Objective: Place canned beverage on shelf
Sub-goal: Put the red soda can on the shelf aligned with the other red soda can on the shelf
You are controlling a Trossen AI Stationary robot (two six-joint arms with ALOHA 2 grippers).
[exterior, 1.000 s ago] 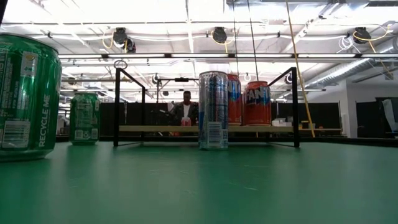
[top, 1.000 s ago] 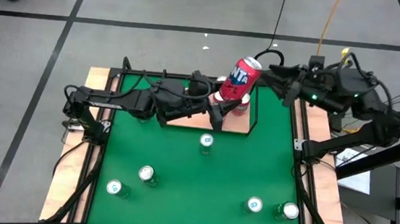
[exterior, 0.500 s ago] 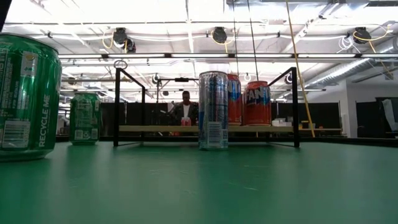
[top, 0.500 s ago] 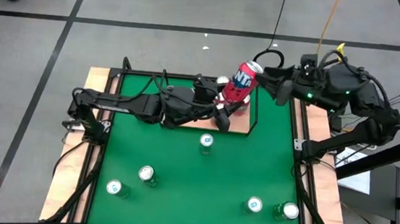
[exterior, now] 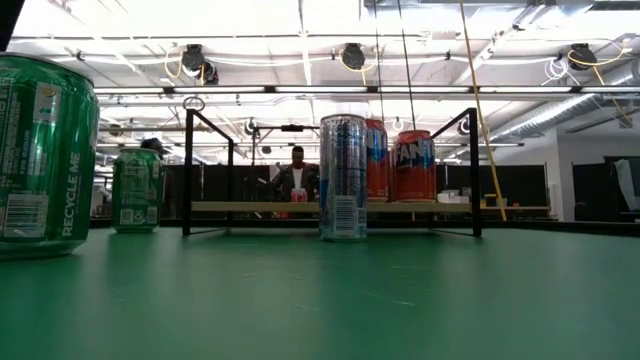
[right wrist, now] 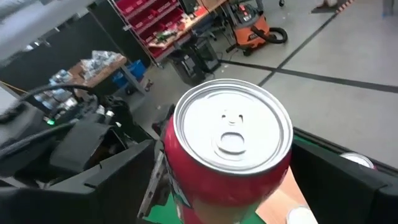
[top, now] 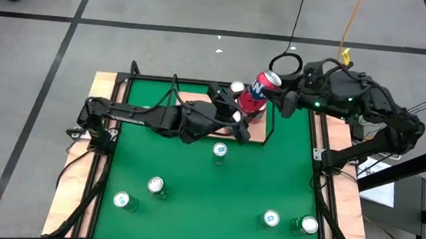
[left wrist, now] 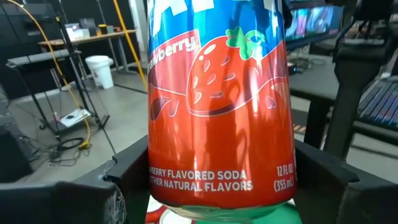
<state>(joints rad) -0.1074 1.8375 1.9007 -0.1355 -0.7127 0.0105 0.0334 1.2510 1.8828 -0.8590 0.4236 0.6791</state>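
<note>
A red and blue strawberry soda can (top: pixel 255 94) hangs in the air over the right end of the shelf (top: pixel 197 126), a light-wood board with a thin black rail. My left gripper (top: pixel 240 112) reaches in from the table's left and is shut on this can (left wrist: pixel 217 112). My right gripper (top: pixel 283 101) is open just to the right of the can's top (right wrist: pixel 232 127), one finger on either side of it; no touch shows. Three more cans (exterior: pixel 413 165) stand on the shelf board. The low view shows neither arm nor the held can. My left gripper pinches the can's lower body (left wrist: pixel 217 183) between its two fingers (left wrist: pixel 127 180), one on each side of the round wall. The fingers come in level from the table's left. The can is lifted clear above the shelf, its top tipped toward the far right.
Several cans stand on the green mat: one just in front of the shelf (top: pixel 219 151), two near left (top: pixel 155 185), two near right (top: pixel 270 217). The black rail frame (exterior: pixel 188 170) rises around the shelf. A person stands in the room beyond the table (exterior: pixel 298 175).
My left gripper has sunk toward the shelf with the can and has rolled a little, so the can stands less tipped than before. My right gripper has moved toward the table's left, staying close to the can's top, and has tipped slightly downward.
</note>
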